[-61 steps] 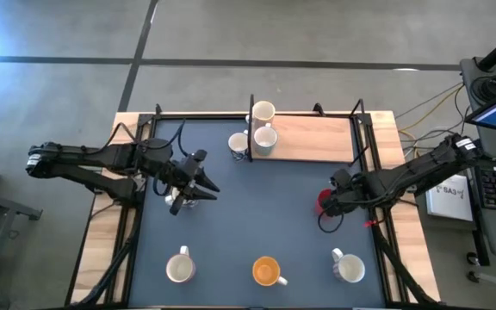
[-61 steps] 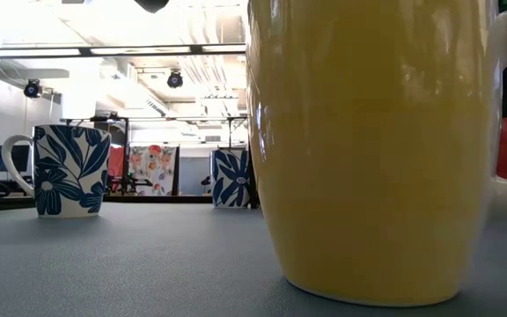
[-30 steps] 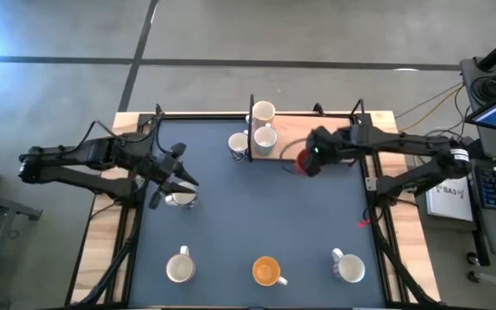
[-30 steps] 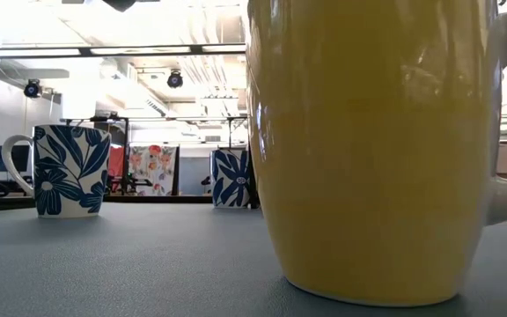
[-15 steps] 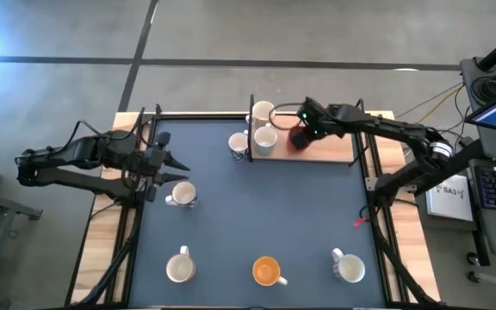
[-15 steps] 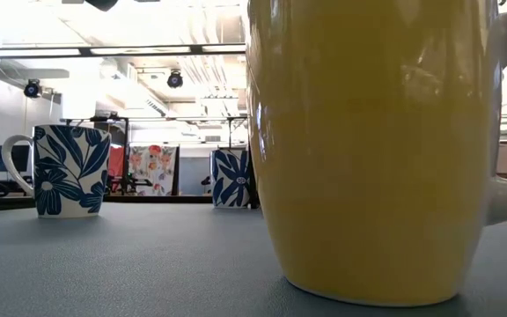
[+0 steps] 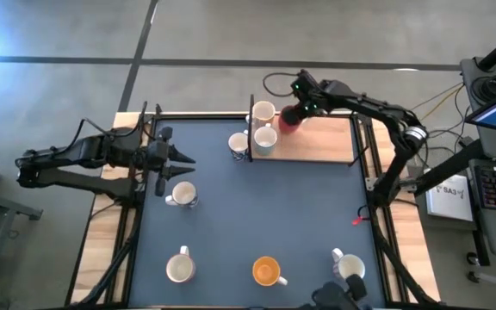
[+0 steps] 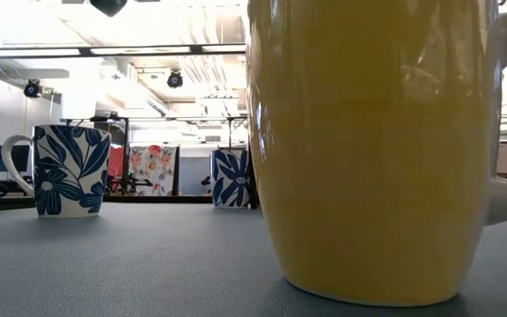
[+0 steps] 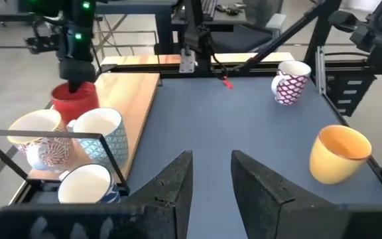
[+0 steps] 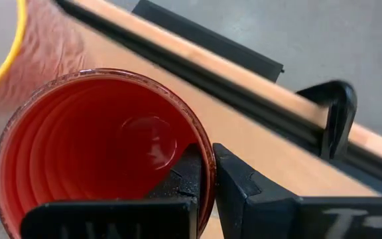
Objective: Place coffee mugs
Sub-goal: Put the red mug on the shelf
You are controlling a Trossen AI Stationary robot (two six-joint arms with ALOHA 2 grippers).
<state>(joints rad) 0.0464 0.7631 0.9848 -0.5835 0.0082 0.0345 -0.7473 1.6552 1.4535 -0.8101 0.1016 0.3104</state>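
Note:
My right gripper (image 7: 293,114) is shut on a red mug (image 7: 288,121) over the far left part of the wooden board (image 7: 325,139), beside two pale mugs (image 7: 263,112) (image 7: 265,139). A third mug (image 7: 238,145) stands on the dark mat next to them. My left gripper (image 7: 188,160) is open and empty at the left, just beyond a white mug (image 7: 182,195) standing on the mat. A white mug (image 7: 179,269), an orange mug (image 7: 267,271) and another white mug (image 7: 349,269) stand along the near edge. The orange mug (image 8: 368,150) fills the low view. My right gripper holds the red mug by its rim wall (image 10: 204,147), one finger (image 10: 186,174) inside the mug and one finger (image 10: 244,180) outside. The fingers come from above, pointing down. The mug is upright with its mouth up; whether its base rests on the board, I cannot tell.
A thin metal frame (image 9: 45,136) stands in front of the mugs at the board's left end. Black rails (image 7: 367,155) run along the mat's sides. The middle of the dark mat (image 7: 265,207) is bare.
My right gripper has carried the red mug, upright, toward the table's far edge and to the left, from the right part of the dark mat to beside the two pale mugs. My left gripper has drawn away from the white mug on the mat, toward the far edge; that mug has stayed put.

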